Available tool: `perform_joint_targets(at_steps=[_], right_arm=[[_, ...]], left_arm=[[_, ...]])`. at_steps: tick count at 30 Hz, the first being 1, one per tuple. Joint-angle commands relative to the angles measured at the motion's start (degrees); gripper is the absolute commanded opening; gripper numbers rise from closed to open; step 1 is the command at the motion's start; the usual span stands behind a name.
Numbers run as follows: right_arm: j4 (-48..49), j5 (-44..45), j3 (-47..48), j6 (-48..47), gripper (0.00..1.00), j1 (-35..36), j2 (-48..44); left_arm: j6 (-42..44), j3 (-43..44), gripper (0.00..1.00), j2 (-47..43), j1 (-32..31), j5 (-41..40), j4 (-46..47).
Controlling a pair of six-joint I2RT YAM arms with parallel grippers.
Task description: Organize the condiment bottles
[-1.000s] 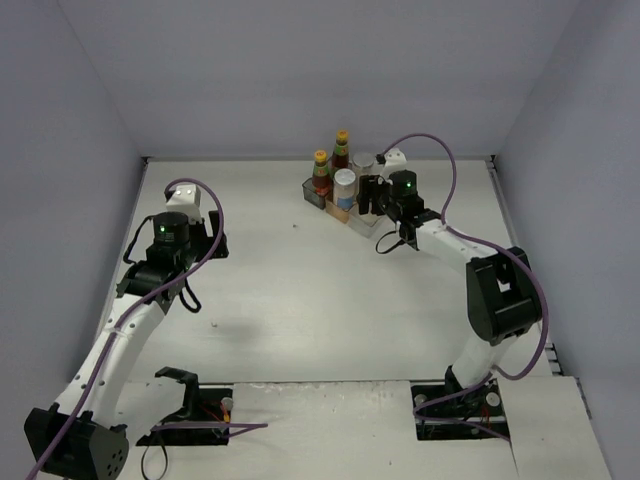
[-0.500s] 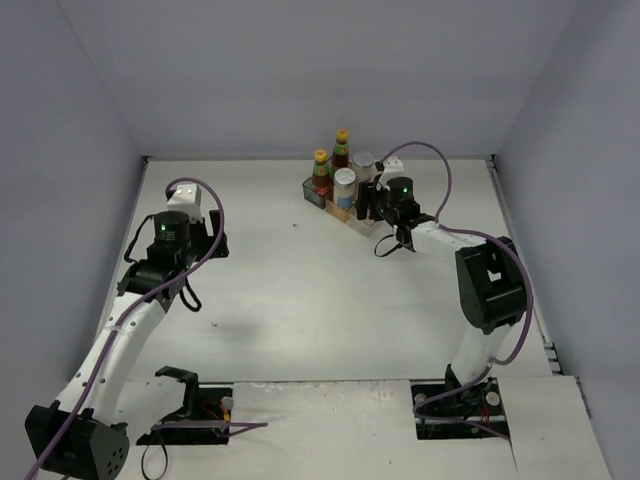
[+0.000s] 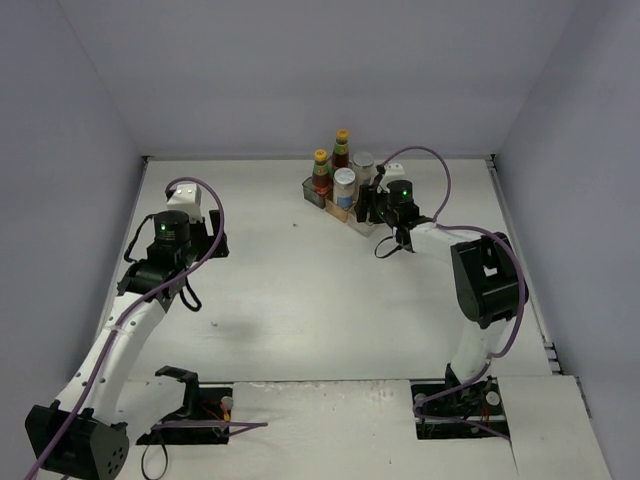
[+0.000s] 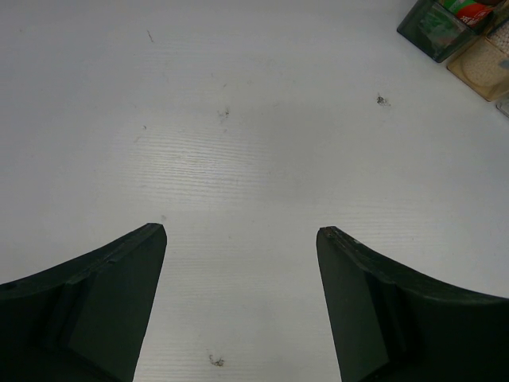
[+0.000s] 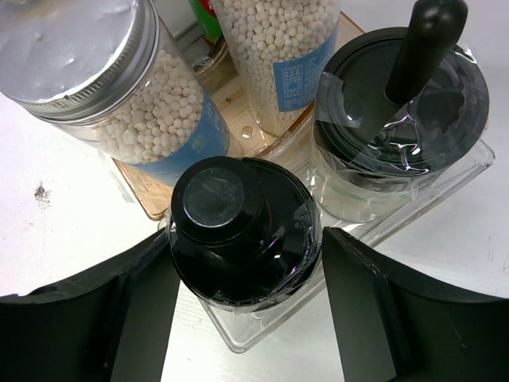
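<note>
**right tool (image 5: 245, 237) open around an upright black-topped jar (image 5: 208, 199)**

the jar stands in the clear rack's (image 5: 262, 338) front tray, long axis vertical and cap up, just beside the second jar (image 5: 398, 103). the left tool (image 4: 241, 231) hangs spread above the bare table (image 4: 238, 119).

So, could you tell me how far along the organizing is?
Nearly finished. Two sauce bottles, two shakers and one black-topped jar stand in the rack. The right gripper straddles the last black-topped jar, apparently seated in the front slot; only backing away seems left. The left gripper hangs open, empty.
</note>
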Motion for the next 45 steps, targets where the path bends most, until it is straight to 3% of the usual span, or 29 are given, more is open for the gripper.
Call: perform_joint_targets(at_steps=[1, 2, 7, 16, 20, 30, 34, 40, 45], right_arm=[[7.06, -1.65, 0.68, 0.85, 0.65, -0.20, -3.07], [6.98, -1.65, 0.60, 0.68, 0.73, -0.20, -3.33], [4.52, -1.12, 0.77, -0.38, 0.87, -0.11, -6.58], [-3.39, 0.19, 0.33, -1.96, 0.96, -0.02, -19.67], [-13.12, 3.78, 1.47, -2.23, 1.00, -0.11, -27.40], [-32.75, 17.14, 0.86, 0.58, 1.00, -0.02, -49.01], [-39.50, 18.04, 0.16, 2.25, 1.00, -0.02, -55.01], [-45.05, 18.04, -0.37, 3.57, 1.00, -0.02, -60.02], [-43.39, 18.22, -3.88, 4.01, 1.00, 0.06, -63.36]], left_arm=[[-0.01, 1.36, 0.77, -0.14, 0.43, -0.34, 2.84], [-0.01, 1.36, 0.77, -0.22, 0.43, -0.34, 2.76], [0.08, 1.36, 0.77, -0.40, 0.52, -0.34, 2.76], [-0.01, 1.45, 0.77, -1.01, 0.43, -0.34, 2.67], [0.17, 1.36, 0.77, -1.54, 0.43, -0.86, 2.67], [-0.09, 1.45, 0.77, -2.51, 0.52, -0.60, 2.67], [-0.36, 1.36, 0.77, -3.82, 0.43, 0.19, 2.49], [0.34, 1.10, 0.77, -6.81, 0.34, 0.19, 0.04], [0.52, -0.57, 0.77, -9.97, 0.34, 0.54, -1.99]])
